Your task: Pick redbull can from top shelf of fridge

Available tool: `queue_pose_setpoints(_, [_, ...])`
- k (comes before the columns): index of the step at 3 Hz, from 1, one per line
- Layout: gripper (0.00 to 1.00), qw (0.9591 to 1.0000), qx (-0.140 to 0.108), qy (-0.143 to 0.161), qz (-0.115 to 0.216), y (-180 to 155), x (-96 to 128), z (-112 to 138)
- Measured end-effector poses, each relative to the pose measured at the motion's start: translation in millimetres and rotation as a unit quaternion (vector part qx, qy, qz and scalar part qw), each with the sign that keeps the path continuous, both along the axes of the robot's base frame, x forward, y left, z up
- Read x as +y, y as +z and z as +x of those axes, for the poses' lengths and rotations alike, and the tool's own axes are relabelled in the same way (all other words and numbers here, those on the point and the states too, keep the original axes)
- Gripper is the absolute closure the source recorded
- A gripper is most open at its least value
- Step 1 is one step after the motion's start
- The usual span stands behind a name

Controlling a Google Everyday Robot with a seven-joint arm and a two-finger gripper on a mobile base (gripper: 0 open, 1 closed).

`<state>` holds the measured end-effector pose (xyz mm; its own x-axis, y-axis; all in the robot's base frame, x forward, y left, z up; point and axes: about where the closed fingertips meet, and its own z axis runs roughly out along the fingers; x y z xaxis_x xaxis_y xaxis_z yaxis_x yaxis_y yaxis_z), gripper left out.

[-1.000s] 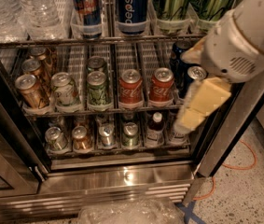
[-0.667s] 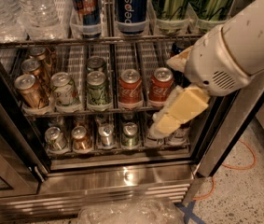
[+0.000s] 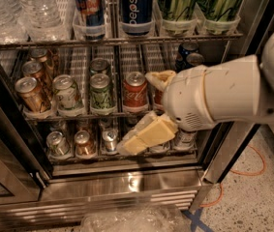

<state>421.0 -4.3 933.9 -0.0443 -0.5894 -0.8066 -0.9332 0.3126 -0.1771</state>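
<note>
The redbull can (image 3: 88, 8), dark blue and silver with red lettering, stands in a clear lane cup on the top shelf (image 3: 54, 43) of the open fridge (image 3: 122, 187); its top is cut off by the picture edge. My gripper (image 3: 135, 112) is well below it, in front of the middle and bottom racks. Its cream fingers are spread apart and hold nothing: one finger (image 3: 159, 78) is by the Coke can, the other (image 3: 144, 137) points down-left. The white arm (image 3: 233, 93) comes in from the right.
A Pepsi can (image 3: 136, 6) stands right of the redbull can, then tall green cans (image 3: 177, 4); water bottles (image 3: 35, 8) are on its left. Short cans (image 3: 101, 93) fill the middle rack, small cans (image 3: 83, 141) the bottom. The glass door (image 3: 1, 168) at left is shut. Plastic wrap (image 3: 131, 219) lies on the floor.
My arm and gripper have swung left from the fridge's right frame to the front of the middle and bottom racks. The cans have not moved.
</note>
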Motion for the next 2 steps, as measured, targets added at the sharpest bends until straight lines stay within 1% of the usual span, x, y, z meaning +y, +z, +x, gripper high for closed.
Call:
queue_pose_setpoints(1, [0.0,0.9973,-0.027,-0.015,0.066,-3.6,17.4,5.8])
queue_pose_setpoints(2, [0.0,0.9889,-0.038,-0.07,0.125,7.7,21.7,8.3])
